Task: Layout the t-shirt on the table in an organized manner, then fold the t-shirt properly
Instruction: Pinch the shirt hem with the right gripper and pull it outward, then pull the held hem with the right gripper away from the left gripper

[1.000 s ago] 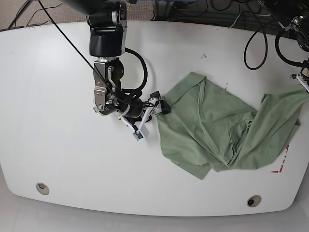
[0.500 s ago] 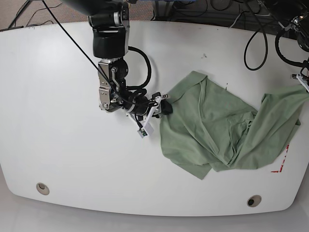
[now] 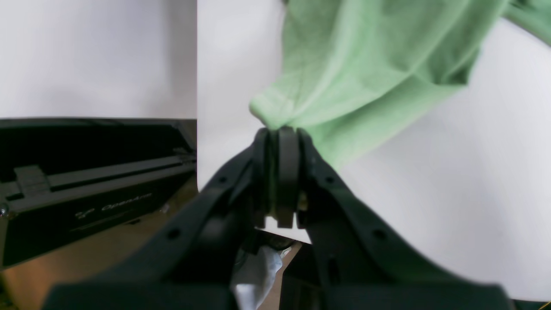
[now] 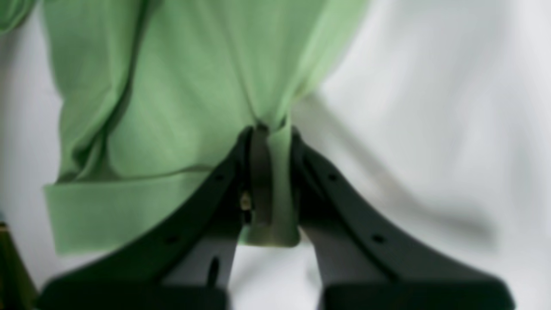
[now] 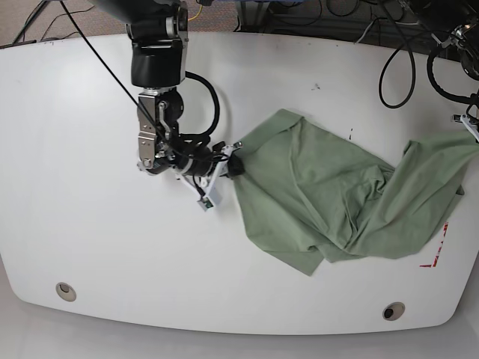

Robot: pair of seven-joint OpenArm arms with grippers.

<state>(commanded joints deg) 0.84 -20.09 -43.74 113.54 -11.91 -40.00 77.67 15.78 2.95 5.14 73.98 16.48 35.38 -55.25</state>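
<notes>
- Evidently the spreading step: left gripper (image 3: 282, 172) and right gripper (image 4: 271, 181), each closed on the t-shirt (image 5: 329, 187), rumpled across the table (image 5: 135, 262).
- Next: gentle outward tension, then lowering flat.

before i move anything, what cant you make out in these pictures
- Left claw: its tips run past the base view's right edge.
- T-shirt: folds and overlapping layers hide its collar and full outline in the base view.
- T-shirt's pinched edge, right wrist view: blurred, partly covered by the right claw, so I can't tell sleeve from hem.
- Printed marks on the table, base view: too small to read.
</notes>
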